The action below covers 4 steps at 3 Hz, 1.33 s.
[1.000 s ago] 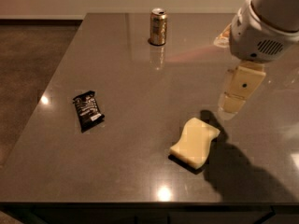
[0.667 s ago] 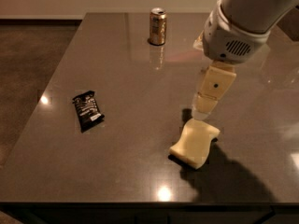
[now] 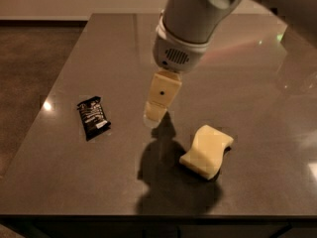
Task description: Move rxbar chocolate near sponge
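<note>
The rxbar chocolate [image 3: 93, 116], a small flat black bar with white lettering, lies on the dark table [image 3: 257, 103] at the left. The sponge [image 3: 207, 150], a thick pale yellow block with pinched sides, lies at the front right. My gripper [image 3: 155, 114] hangs from the white arm over the middle of the table, between the two, about a hand's width right of the bar and up-left of the sponge. It holds nothing.
The table's left edge runs just left of the bar and its front edge lies just below the sponge. The arm's shadow falls on the table in front of the gripper. Bare floor lies to the left.
The arm has swept left across the table, from right of the sponge to the middle, closer to the bar. The gold can at the back is now hidden behind the arm.
</note>
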Motion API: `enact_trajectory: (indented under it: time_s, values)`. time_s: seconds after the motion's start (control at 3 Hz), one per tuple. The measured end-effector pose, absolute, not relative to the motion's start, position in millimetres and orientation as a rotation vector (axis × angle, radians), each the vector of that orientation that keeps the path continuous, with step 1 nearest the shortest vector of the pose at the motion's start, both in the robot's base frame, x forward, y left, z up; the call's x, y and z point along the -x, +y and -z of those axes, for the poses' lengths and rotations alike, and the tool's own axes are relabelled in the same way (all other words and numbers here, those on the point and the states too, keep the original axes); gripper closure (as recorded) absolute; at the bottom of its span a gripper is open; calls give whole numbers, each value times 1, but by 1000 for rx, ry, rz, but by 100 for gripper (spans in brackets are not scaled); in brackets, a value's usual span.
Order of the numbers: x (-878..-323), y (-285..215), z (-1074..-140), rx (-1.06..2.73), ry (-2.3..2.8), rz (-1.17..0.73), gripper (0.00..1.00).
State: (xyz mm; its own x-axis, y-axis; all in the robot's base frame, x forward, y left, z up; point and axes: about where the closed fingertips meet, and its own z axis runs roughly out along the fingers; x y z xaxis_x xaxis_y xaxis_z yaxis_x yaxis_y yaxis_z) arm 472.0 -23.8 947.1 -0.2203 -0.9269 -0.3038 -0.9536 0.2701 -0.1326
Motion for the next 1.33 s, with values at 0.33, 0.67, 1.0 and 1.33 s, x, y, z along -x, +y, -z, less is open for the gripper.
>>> enact_trajectory:
  time_s: [0.33,0.67,1.0,1.33]
  values:
    - [-480,36,-931,1674,2262,-138,0]
    - [-483,89,-910,1637,2305,-167,0]
    - [-486,146,-884,1628,2350,-215,0]
    - [-492,173,-869,1627,2383,-238,0]
